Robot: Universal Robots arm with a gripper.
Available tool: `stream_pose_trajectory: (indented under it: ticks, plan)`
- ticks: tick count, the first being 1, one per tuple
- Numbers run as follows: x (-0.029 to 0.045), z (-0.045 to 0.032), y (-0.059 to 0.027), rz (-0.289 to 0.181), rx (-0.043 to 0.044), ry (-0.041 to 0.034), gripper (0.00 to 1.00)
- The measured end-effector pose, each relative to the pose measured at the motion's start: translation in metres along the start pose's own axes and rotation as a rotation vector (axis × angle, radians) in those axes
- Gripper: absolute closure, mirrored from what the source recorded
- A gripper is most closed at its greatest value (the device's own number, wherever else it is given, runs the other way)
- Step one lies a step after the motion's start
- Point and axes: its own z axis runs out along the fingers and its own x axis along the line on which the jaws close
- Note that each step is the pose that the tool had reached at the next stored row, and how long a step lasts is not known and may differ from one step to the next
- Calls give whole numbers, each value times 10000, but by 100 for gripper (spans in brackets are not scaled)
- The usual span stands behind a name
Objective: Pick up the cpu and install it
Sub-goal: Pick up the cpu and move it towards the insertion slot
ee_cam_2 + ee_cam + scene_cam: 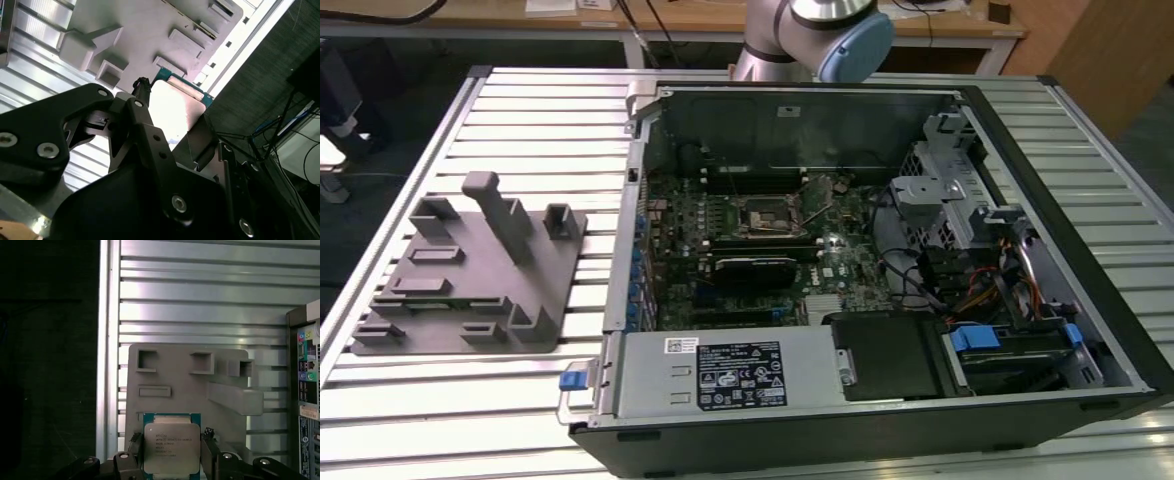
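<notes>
The black two-fingered gripper [171, 441] is closed narrowly on the cpu [171, 454], a small flat square chip with a pale silver-grey metal top on a green board. One finger [134, 444] presses each of two opposite edges. In both wrist views the chip sits between the fingertips, held above the flat grey plastic fixture [165, 375] with its raised blocks and rectangular pockets. In the second wrist view the cpu [174, 107] glares almost white between the gripper's [172, 120] dark linkages. Several short lines of dark print run across the chip's metal top, too fine to make out. Beneath gripper and fixture lies the ribbed, silvery aluminium table [200, 295], its slats running past the fixture. Off to one side of the gripper stands the rear panel of the open black computer case [305, 390], with coloured ports and a white sticker. In the exterior view the case [854, 440] lies on its side on the table [547, 130]. Its green motherboard [841, 250] is exposed around a black square socket frame [765, 215], and a silver power supply [654, 380] carries a large black-and-white printed label [740, 375]. The fixture [467, 270] lies just beside the case, at the exterior view's left. The silver and blue arm [814, 30] rises behind the case, before a wooden desk [707, 18]. Beyond the table edge the floor [50, 365] is dark.
</notes>
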Motion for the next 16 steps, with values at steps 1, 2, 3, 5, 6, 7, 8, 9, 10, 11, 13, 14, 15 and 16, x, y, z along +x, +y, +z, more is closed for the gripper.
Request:
stream_pose_trajectory:
  ticks: [1, 2, 3, 5, 6, 7, 8, 9, 10, 11, 13, 14, 15, 16]
  plan:
    - [-1, -20, 1, 0, 0, -8, 46]
    - [-3, -40, 2, 0, 0, -17, 46]
    - [-4, -59, 3, -1, 0, -24, 46]
    - [-7, -100, 5, -1, 0, -34, 46]
    - [-9, -123, 6, -2, 0, -38, 46]
    - [-10, -146, 7, -2, 0, -42, 46]
    - [-12, -167, 8, -2, -1, -47, 46]
    - [-14, -193, 9, -2, 0, -51, 46]
    - [-15, -217, 10, -2, -1, -55, 46]
    - [-17, -241, 11, -3, 0, -60, 46]
    - [-20, -288, 14, -3, 0, -71, 46]
    - [-22, -308, 15, -3, -1, -75, 46]
    - [-23, -327, 15, -4, -1, -80, 46]
    - [-24, -344, 16, -4, -1, -85, 46]
